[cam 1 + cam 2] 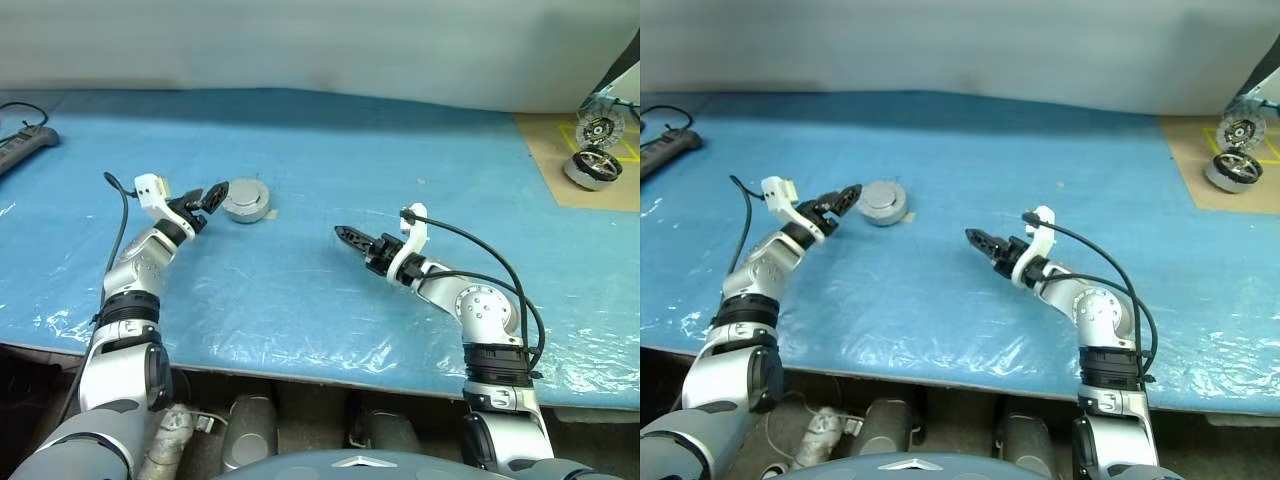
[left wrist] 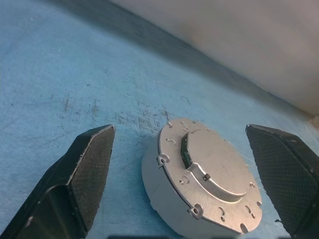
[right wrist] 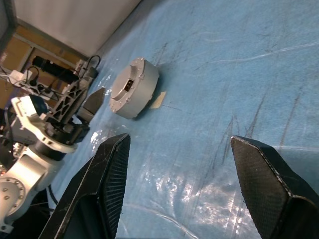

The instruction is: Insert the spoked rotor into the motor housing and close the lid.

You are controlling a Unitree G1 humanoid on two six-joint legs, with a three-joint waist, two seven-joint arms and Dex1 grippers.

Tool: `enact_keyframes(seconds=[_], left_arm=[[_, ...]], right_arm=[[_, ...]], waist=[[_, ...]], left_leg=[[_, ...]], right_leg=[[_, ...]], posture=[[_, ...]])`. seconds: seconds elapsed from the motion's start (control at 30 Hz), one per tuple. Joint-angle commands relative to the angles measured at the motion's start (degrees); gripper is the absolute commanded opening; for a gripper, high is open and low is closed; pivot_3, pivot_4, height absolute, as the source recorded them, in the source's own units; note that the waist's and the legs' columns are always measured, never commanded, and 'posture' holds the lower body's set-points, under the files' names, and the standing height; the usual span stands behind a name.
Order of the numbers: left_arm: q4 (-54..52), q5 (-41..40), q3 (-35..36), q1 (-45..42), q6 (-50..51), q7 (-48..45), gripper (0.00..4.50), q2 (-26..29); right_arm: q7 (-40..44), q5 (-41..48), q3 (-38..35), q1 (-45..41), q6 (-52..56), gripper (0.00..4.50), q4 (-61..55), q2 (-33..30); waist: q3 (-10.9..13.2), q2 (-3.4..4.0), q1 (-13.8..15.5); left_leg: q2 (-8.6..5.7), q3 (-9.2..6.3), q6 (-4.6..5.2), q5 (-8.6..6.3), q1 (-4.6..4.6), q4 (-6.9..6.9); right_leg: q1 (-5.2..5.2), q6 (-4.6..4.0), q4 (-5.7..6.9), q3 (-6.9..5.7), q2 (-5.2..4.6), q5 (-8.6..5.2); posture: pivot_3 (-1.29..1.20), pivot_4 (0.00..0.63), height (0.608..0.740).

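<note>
Head stereo pair: high, facing forward and down over the blue bench; both eyes share the closed motor housing and both arms.
Left wrist camera: very near the housing, looking along the left pincer, fingers spread either side.
Right wrist camera: farther back, facing the same housing past the right pincer.

A blue plastic sheet covers the table; power strip at its edge.
</note>
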Motion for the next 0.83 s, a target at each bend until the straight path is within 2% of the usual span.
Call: enact_keyframes(seconds=[0.03,0.23,0.3,0.43,0.67,0.83], left_arm=[[-11.05,1.76,-2.20,1.45,-4.39,-0.14,4.49,-0.99],[-28.43,6.14,-9.34,11.16,-7.53,2.29,4.49,-5.95],[-30.00,8.55,-10.30,13.07,-8.01,6.01,4.49,-7.19],[-32.13,13.08,-12.85,18.18,-13.31,7.37,4.49,-7.64],[-40.18,16.68,-14.15,27.73,-15.16,13.52,4.49,-9.92],[-47.29,19.35,-14.54,33.65,-11.55,19.85,4.49,-11.61]], right_arm=[[-0.36,-12.03,5.88,2.20,-10.80,3.40,-8.62,-3.36],[-6.97,-26.97,8.52,7.70,-18.77,3.40,-13.27,-7.09],[-9.66,-31.61,8.64,10.42,-21.75,3.40,-15.02,-7.55],[-15.54,-41.30,8.67,17.40,-26.09,3.40,-18.83,-8.09],[-19.42,-45.28,5.93,29.07,-27.16,3.40,-24.25,-4.44],[-20.47,-47.12,5.97,34.42,-27.43,3.40,-27.61,-1.79]], waist=[[0.00,0.00,0.11],[-0.01,0.01,-0.13],[-0.01,0.01,-0.21],[-0.01,0.02,-0.42],[-0.01,0.03,-0.44],[-0.01,0.07,-0.47]], left_leg=[[0.00,0.00,0.00,0.00,-0.02,0.02],[0.00,0.03,-0.01,0.00,0.03,0.00],[0.01,0.03,-0.01,0.00,0.02,-0.01],[0.08,0.02,-0.03,0.01,0.10,-0.01],[0.06,0.03,-0.02,0.00,0.16,-0.02],[0.07,0.04,0.20,-0.13,0.39,-0.03]], right_leg=[[0.00,0.01,0.00,0.00,-0.01,0.01],[0.04,0.01,-0.04,0.01,-0.02,0.00],[0.04,0.02,-0.06,0.01,0.01,0.01],[0.03,0.02,-0.07,0.03,0.08,0.00],[0.15,0.03,-0.27,0.07,0.06,-0.01],[0.35,-0.14,-0.29,0.11,0.07,-0.16]], posture=[[0.00,0.150,0.740],[0.00,0.150,0.740],[0.00,0.150,0.740],[0.00,0.150,0.740],[0.00,0.150,0.740],[0.00,0.150,0.740]])
